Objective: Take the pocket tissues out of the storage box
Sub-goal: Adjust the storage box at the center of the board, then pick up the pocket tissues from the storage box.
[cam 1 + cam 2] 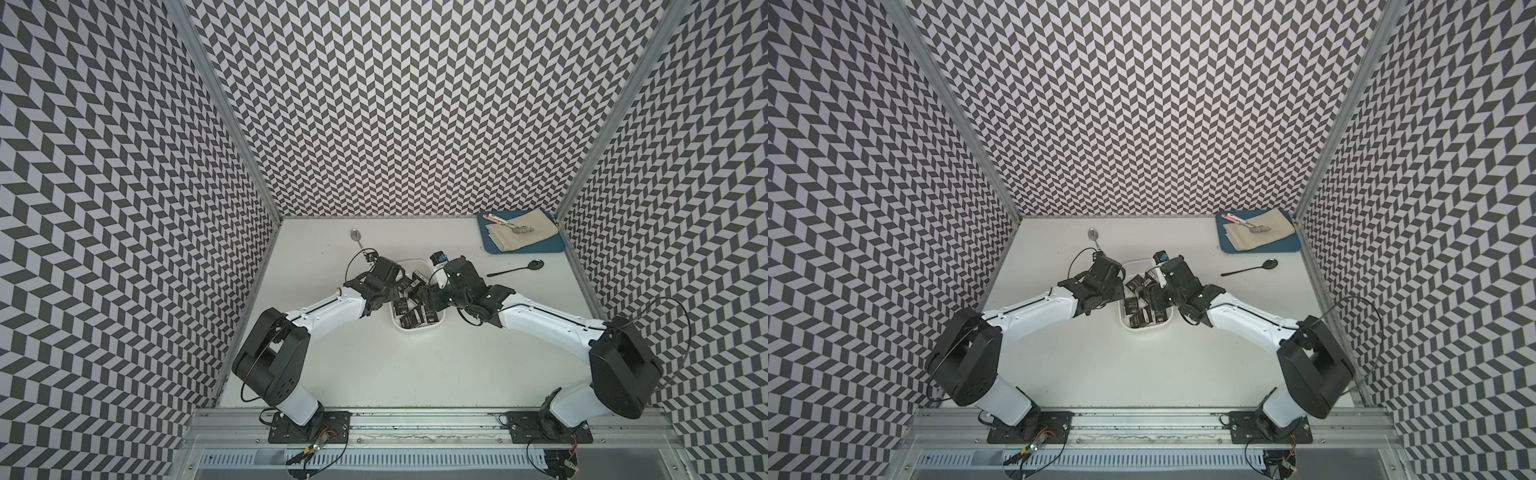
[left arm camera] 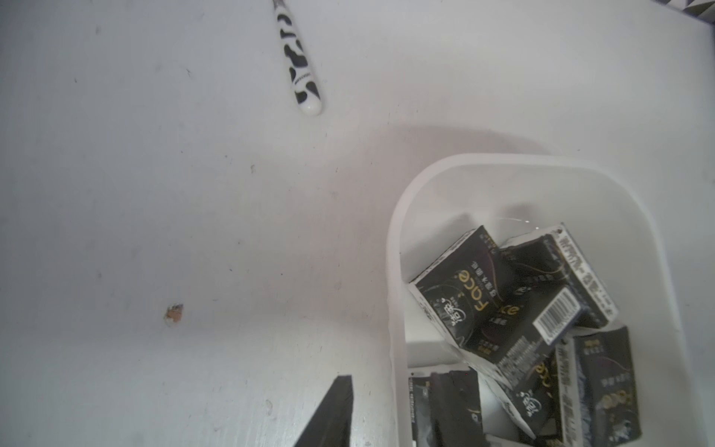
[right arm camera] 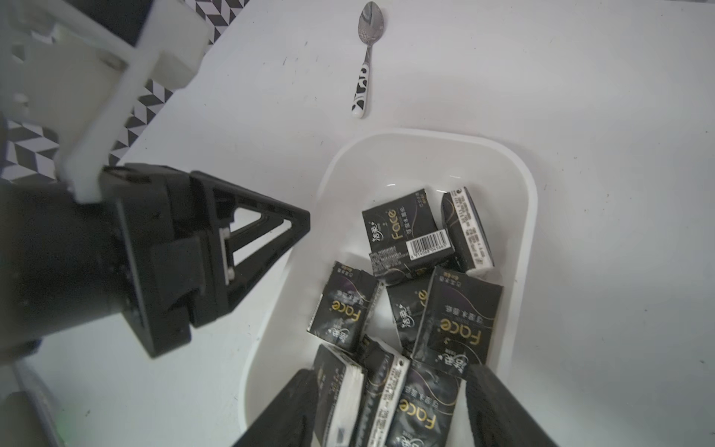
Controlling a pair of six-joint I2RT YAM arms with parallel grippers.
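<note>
All the pocket tissues are still piled in the storage box in the middle of the bench, none out yet as far as I can see. My right jaws are spread, one finger on either side of a couple of packets standing on edge, which I reckon is the easiest pinch. Left jaws are apart too, one finger outside the box wall and what looks like the other inside, my guess is to stop the tub sliding
</note>
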